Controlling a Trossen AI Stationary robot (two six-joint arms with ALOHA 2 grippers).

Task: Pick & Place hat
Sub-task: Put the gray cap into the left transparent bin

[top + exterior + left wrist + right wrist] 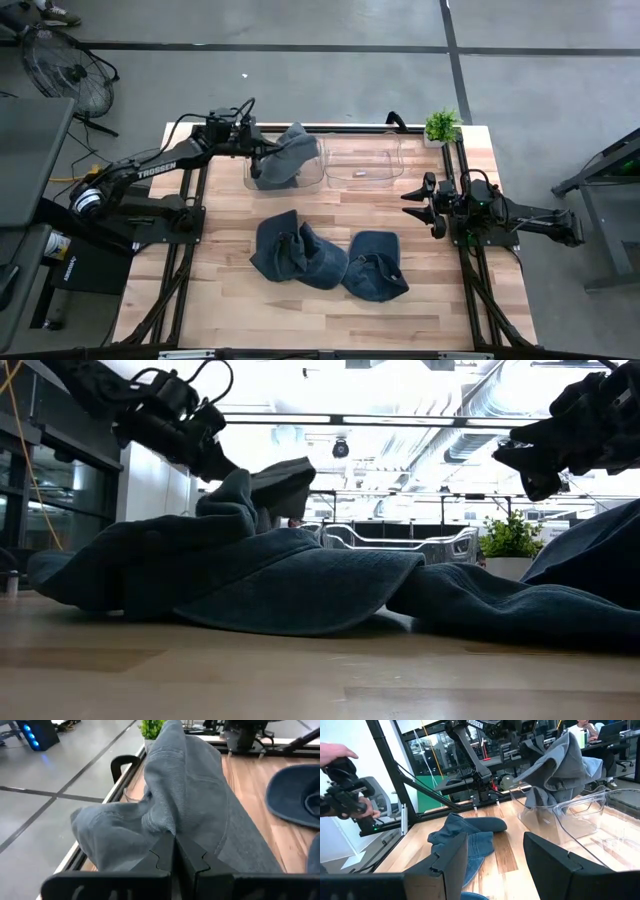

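Note:
A grey-blue hat (292, 153) hangs from my left gripper (260, 150) over the left clear bin (312, 178) at the table's far side. It also shows in the low view (270, 480) and the right wrist view (560, 765). My left gripper (174, 851) is shut on it. Darker blue hats lie flat mid-table, a pair (292, 253) and one more (376, 266). My right gripper (432, 207) waits open near the table's right edge, above the tabletop, touching nothing (495, 855). My left gripper pinches a bunched fold of the hat's cloth (167, 827) between its two shut fingers. It comes roughly level from the table's left side. The hat is lifted and droops beyond the fingers, its lower part (542, 795) reaching into the left bin; whether it touches the bottom I cannot tell.
A second clear bin (363, 163) stands right of the first. A small potted plant (441, 125) sits at the far right corner. Black frame rails (470, 270) run along both table sides. A person's hand (337, 752) holds a controller beyond the table. Bare wood lies near the front edge (300, 315).

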